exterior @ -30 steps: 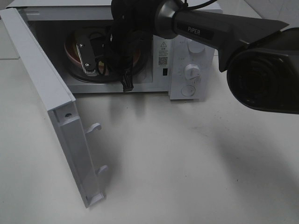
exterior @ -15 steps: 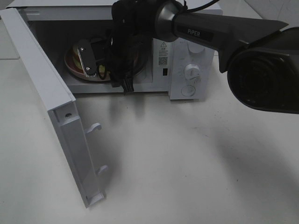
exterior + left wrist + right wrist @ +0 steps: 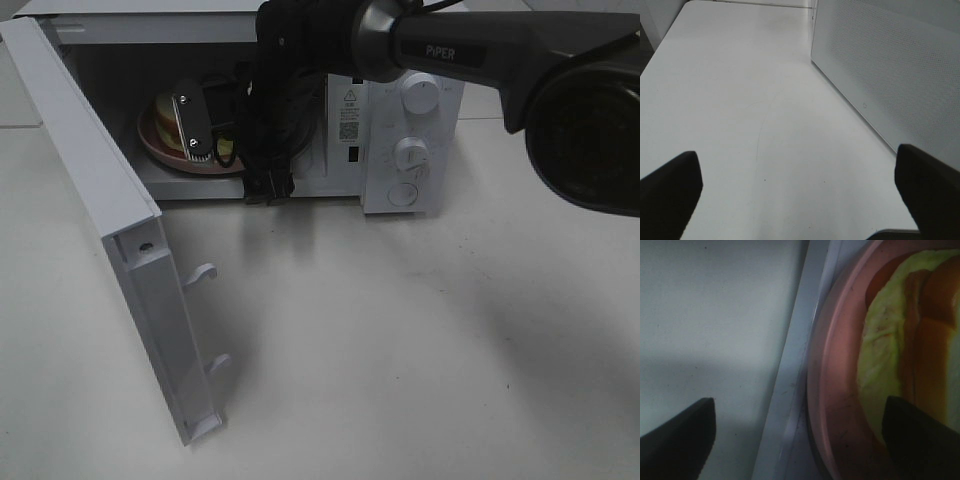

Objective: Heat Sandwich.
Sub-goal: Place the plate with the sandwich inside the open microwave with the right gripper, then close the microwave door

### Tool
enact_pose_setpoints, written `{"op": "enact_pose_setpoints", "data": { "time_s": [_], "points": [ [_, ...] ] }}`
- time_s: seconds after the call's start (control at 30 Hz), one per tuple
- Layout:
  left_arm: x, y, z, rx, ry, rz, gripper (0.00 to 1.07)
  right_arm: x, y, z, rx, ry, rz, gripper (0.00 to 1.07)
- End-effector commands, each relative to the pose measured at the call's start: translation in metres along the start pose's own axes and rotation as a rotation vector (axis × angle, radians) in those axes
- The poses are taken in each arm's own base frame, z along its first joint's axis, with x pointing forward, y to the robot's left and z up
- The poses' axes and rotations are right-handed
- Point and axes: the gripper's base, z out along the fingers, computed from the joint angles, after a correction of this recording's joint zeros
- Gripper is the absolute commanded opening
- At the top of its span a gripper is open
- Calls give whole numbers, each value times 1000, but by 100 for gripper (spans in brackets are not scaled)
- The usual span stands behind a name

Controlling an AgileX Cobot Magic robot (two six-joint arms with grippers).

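Sandwich (image 3: 885,350) on plate (image 3: 835,390) inside microwave (image 3: 380,120)

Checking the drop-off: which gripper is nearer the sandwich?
Right. The right gripper is open at the plate rim, just beside the sandwich inside the microwave. The left gripper hangs open over the table beside a perforated white panel, with no sandwich in view.

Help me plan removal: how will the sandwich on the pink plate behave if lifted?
Likely soft and squashable: the sandwich shows bread slices with pale filling bulging at the edge. Its layers could slide apart if tilted; nothing visible pins them. Lying on the pink plate, it should not roll.
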Motion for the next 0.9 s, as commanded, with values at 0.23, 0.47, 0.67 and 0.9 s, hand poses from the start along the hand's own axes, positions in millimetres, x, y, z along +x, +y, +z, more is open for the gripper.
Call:
{"op": "enact_pose_setpoints", "data": {
  "time_s": [0.23,0.47,0.67,0.9],
  "points": [
    [1,0,-2,9,-24,0,98,6,6,-17,19,-4,22,82],
    [1,0,-2,9,-24,0,98,8,11,-27,34,-9,24,81],
    [1,0,-2,9,-24,0,98,10,18,-40,31,-7,34,81],
    [1,0,-2,9,-24,0,98,14,30,-64,52,-9,33,80]
  ]
}}
